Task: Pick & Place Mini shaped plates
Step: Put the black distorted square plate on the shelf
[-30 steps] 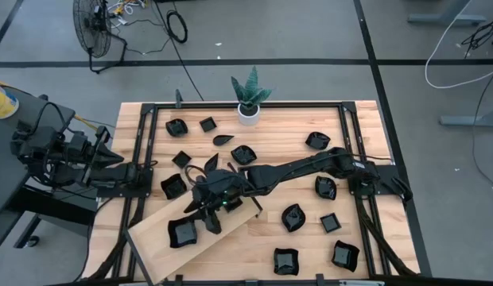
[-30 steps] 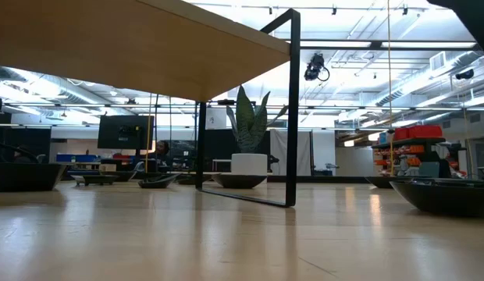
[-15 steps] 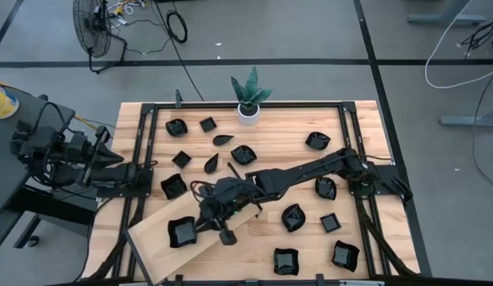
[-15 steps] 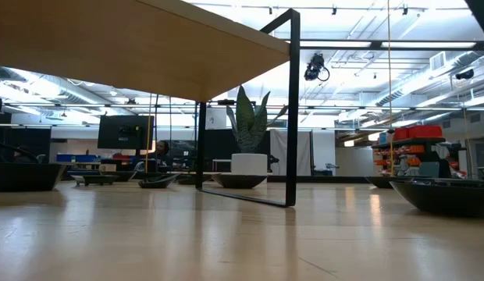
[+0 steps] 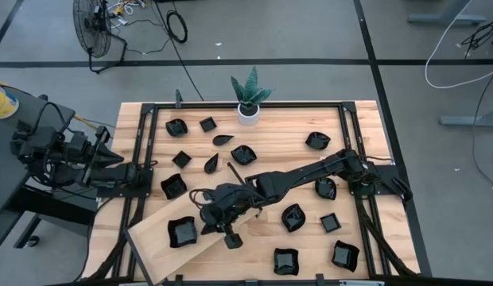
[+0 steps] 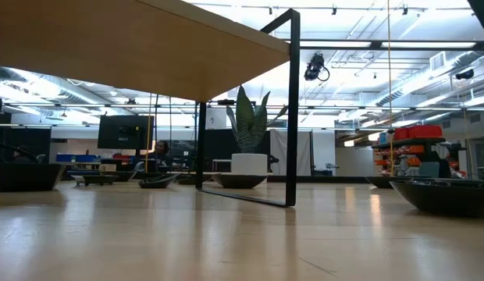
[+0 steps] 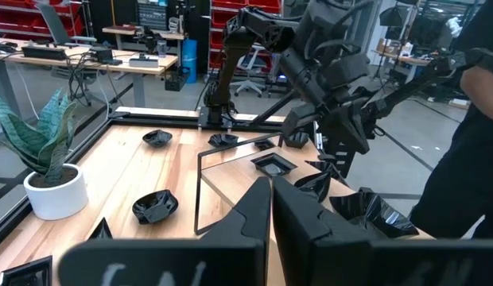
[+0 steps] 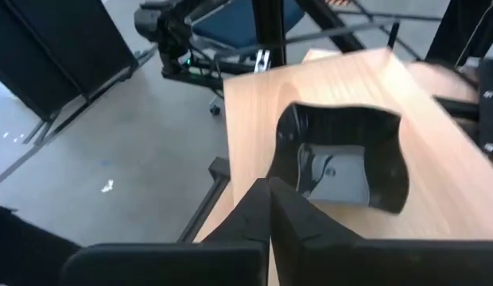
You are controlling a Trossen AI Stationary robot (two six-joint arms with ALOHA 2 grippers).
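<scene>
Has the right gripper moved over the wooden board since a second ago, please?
Yes. The right gripper has slid from beside the black plate toward the wooden board's near edge, fingers now shut.

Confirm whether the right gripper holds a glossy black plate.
No: the right gripper is shut with nothing between its fingers; a wavy black plate lies beyond them.

- No readable text, label, brand, number or sign shows in any view.
</scene>
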